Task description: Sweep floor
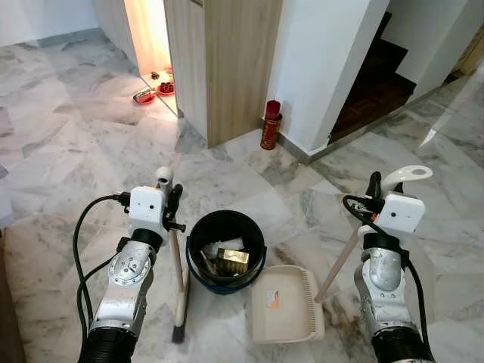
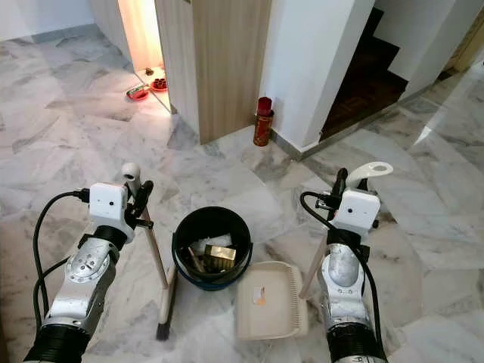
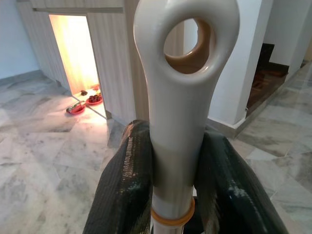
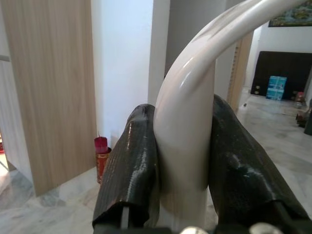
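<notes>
On the marble floor (image 1: 68, 144) in front of you: a black bin (image 1: 226, 249) sits between your two arms, with a cream dustpan (image 1: 287, 305) lying flat just beside it on your right.

Left gripper (image 1: 171, 203): closed around the top of the broom handle (image 1: 178, 265), just under its looped end; the left wrist view shows both black fingers (image 3: 122, 190) pressed against the cream shaft.

Right gripper (image 1: 375, 189): clamped on the curved upper end of the dustpan handle (image 1: 342, 261), one finger on each side of it in the right wrist view.

Broom: near upright and leaning slightly, its dark bristle head (image 1: 178, 333) touching the floor just to the left of the bin.

Dustpan: tray resting on the floor, its open mouth facing left, a small orange mark on the pan; its long stick slants up to your right gripper.

Bin contents: some rubbish is already in it, including a gold-coloured box and pale scraps.

Step in hand: you hold both tools at the bin, so this looks like a pause between collecting and tipping; no loose dirt shows on the tiles near you.

Next move: if the pan holds anything, lift it by the stick and tilt it over the bin rim; otherwise carry both tools to an unswept patch. Keep the broom head clear of the bin wall.

Background: a red canister (image 1: 270, 125) stands by the white wall corner, well apart.
</notes>
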